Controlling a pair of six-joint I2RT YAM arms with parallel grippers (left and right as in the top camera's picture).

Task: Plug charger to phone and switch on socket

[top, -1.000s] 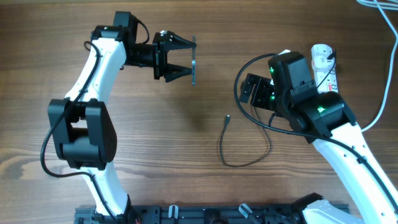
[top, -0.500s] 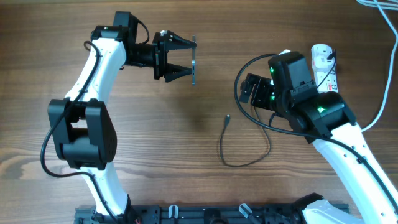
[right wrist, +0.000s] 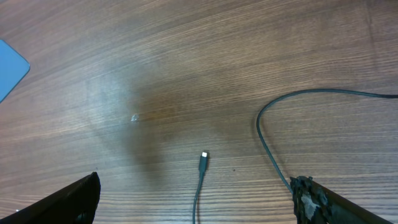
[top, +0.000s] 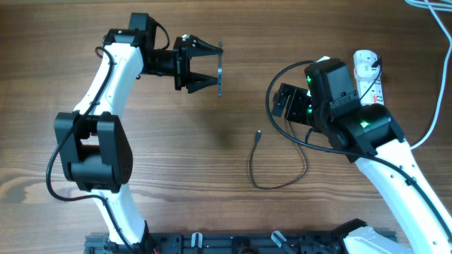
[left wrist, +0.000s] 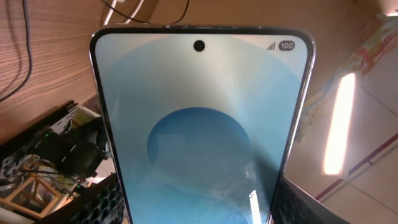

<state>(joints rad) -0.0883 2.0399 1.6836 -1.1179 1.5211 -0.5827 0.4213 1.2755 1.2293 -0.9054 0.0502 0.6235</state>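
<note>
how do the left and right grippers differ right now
The left gripper is clamped on the phone, which it holds on edge; the right gripper holds nothing. The left jaws are set to the phone's width; the right jaws stand wide open near the loose charger. Both are black and two-fingered.

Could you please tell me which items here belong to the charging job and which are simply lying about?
Job: phone; charger; socket.
Lying about: white cable, along the right edge; it may be the socket's cord.
</note>
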